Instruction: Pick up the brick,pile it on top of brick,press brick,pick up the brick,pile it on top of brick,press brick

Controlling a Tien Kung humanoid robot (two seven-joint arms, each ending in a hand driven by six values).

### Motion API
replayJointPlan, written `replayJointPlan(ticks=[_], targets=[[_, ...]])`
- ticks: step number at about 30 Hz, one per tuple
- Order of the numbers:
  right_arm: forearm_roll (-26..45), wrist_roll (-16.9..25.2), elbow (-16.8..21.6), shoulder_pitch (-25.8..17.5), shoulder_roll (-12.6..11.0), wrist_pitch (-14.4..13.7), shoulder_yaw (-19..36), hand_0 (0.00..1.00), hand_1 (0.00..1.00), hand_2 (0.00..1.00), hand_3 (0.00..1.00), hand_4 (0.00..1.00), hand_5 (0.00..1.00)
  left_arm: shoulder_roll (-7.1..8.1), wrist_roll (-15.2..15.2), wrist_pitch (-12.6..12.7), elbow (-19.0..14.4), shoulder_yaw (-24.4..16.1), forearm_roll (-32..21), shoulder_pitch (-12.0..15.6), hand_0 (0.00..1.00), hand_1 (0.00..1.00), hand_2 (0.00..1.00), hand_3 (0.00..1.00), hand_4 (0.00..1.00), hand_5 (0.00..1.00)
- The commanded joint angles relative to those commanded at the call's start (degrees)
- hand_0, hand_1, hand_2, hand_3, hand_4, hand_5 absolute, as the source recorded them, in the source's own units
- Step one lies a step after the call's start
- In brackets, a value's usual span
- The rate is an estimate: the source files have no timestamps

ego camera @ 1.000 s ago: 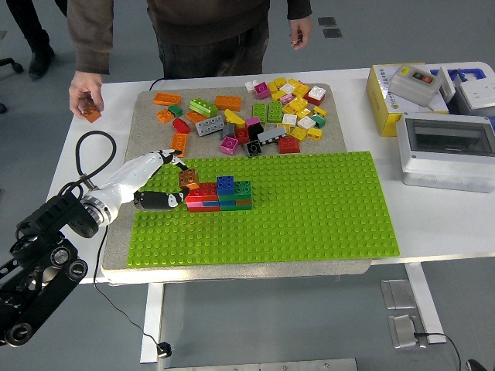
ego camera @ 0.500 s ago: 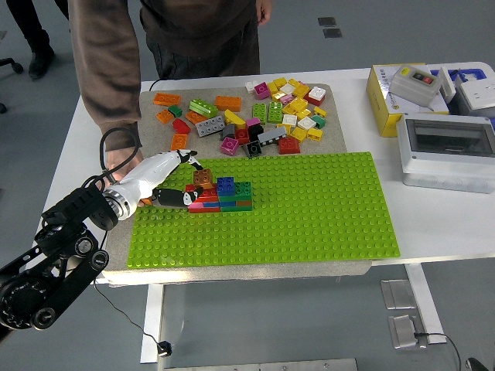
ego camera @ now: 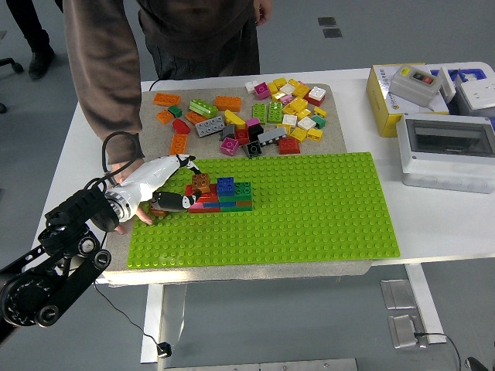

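The brown brick is still held over the stack by the left hand; fingers closed around it; setting it down comes next.

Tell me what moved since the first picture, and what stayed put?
The person's hand, which held an orange brick off the table's left edge a second ago, has reached down behind the robot's left hand. The left hand crept slightly right toward the brick stack, and the brown brick moved with it, still held over the stack. The green baseplate and the loose brick pile stayed as they were.
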Motion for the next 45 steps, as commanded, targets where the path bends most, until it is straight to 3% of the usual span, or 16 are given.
replayJointPlan(ticks=[45], targets=[[-1.1, -0.1, 0.0, 0.1, 0.0, 0.2, 0.6, 0.735, 0.711, 0.736, 0.796, 0.649, 0.998, -0.65, -0.1, 0.0, 0.6, 2.0, -0.7, -0.8, 0.998, 0.958, 0.941, 0.562, 0.589, 0.220]])
